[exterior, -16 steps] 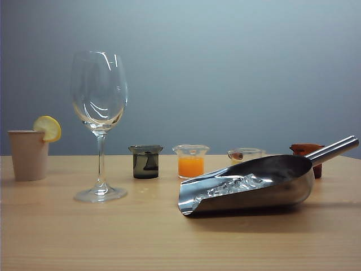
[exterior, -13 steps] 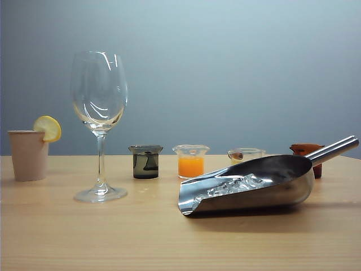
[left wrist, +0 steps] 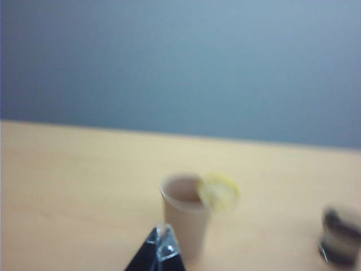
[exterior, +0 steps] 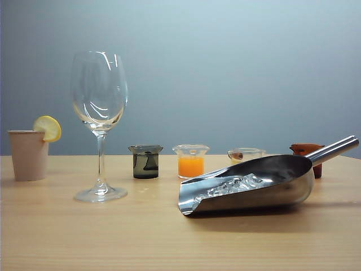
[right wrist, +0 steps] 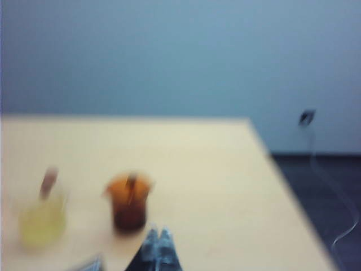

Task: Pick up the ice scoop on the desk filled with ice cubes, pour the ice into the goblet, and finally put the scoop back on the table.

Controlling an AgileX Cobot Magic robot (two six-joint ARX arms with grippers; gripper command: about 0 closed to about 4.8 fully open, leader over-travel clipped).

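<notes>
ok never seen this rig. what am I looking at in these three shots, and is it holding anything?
It is a two-armed robot. One picture is from a fixed camera facing the desk; neither arm shows there. The other two are blurry wrist cameras: the left gripper is in front of the beige cup, the right gripper near an amber beaker. Both are shut and hold nothing. On the desk: the empty goblet, the ice scoop lying with ice cubes inside, and four small beakers behind.
</notes>
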